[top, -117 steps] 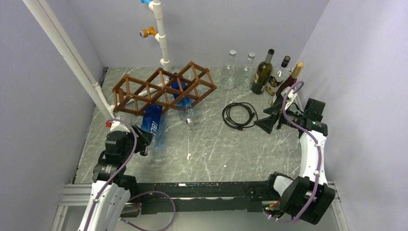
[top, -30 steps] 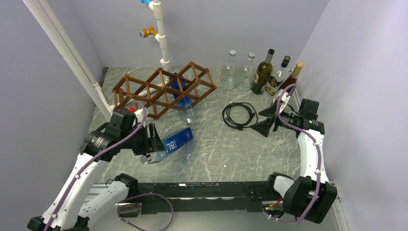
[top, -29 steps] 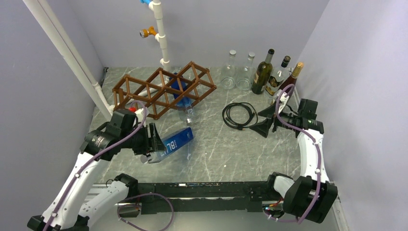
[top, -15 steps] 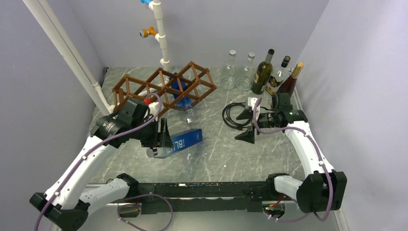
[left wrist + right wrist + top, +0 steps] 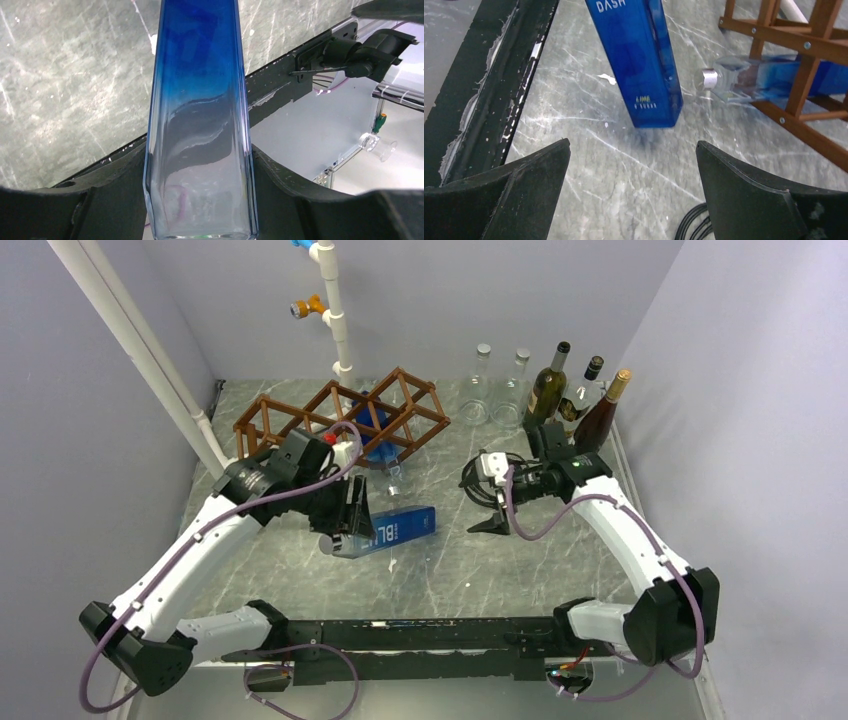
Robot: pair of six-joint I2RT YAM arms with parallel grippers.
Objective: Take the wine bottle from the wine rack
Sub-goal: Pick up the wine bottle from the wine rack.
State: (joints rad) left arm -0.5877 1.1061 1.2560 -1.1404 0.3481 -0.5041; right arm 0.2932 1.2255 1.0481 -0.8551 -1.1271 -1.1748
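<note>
Pale lilac walls (image 5: 500,290), grey marbled tabletop (image 5: 450,575)

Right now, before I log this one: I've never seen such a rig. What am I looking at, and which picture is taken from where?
Two robot arms are bolted at the near edge of a table. The wide picture comes from a fixed camera above and behind them. The other two come from a camera on each wrist. The left tool is clamped on a blue bottle, held roughly level and clear of the rack. The right tool is open and empty, facing that bottle. A second bottle lies in the rack. Five bottles stand at the back.
</note>
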